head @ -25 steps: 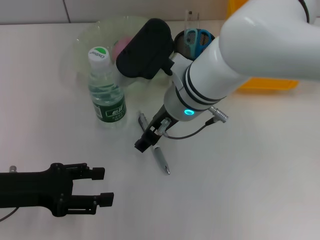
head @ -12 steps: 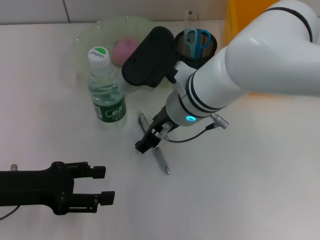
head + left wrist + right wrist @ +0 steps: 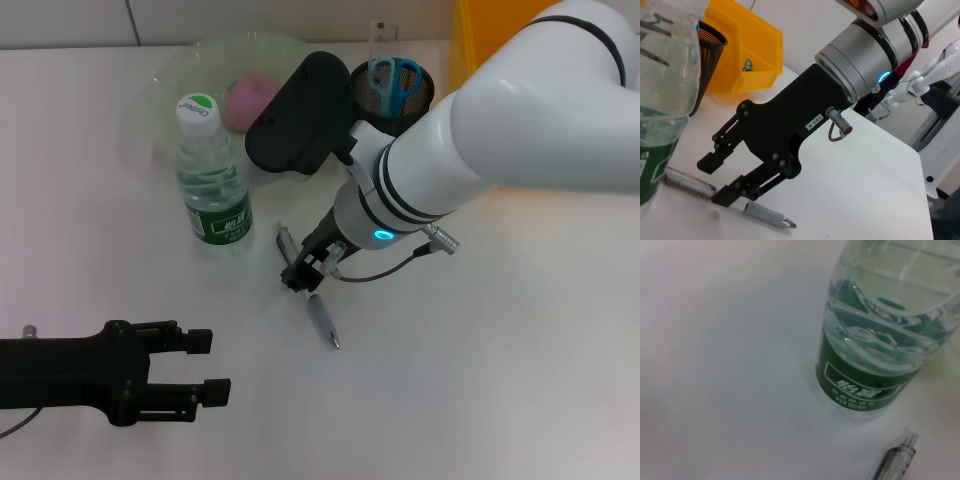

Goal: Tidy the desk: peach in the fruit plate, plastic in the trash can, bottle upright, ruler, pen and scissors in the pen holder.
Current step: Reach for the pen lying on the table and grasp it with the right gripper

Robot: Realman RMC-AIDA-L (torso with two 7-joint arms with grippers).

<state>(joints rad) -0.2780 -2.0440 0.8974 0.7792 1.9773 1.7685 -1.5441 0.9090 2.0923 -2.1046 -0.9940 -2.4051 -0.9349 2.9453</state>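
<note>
A silver pen [image 3: 322, 322] lies on the white desk [image 3: 500, 380], right of the upright bottle [image 3: 211, 182]. My right gripper [image 3: 303, 274] is open and low over the pen's upper half, one finger on each side of the pen [image 3: 760, 214], as the left wrist view shows of the right gripper [image 3: 715, 181]. The right wrist view holds the bottle [image 3: 875, 340] and the pen's clear end [image 3: 899, 459]. The peach [image 3: 250, 98] sits in the fruit plate [image 3: 165, 90]. Scissors [image 3: 396, 76] and ruler [image 3: 380, 35] stand in the pen holder [image 3: 405, 108]. The plastic is out of view. My left gripper [image 3: 210, 367] is open at the front left.
A yellow bin [image 3: 520, 168] stands at the back right, mostly behind my right arm; it also shows as the yellow bin [image 3: 747, 50] beside the mesh pen holder [image 3: 707, 57]. The desk's edge [image 3: 910, 150] is in the left wrist view.
My right gripper has drawn in and come down onto the pen, its tip shifting slightly right and away. The arm shifted slightly, uncovering more of the pen holder. The left arm has stayed put.
</note>
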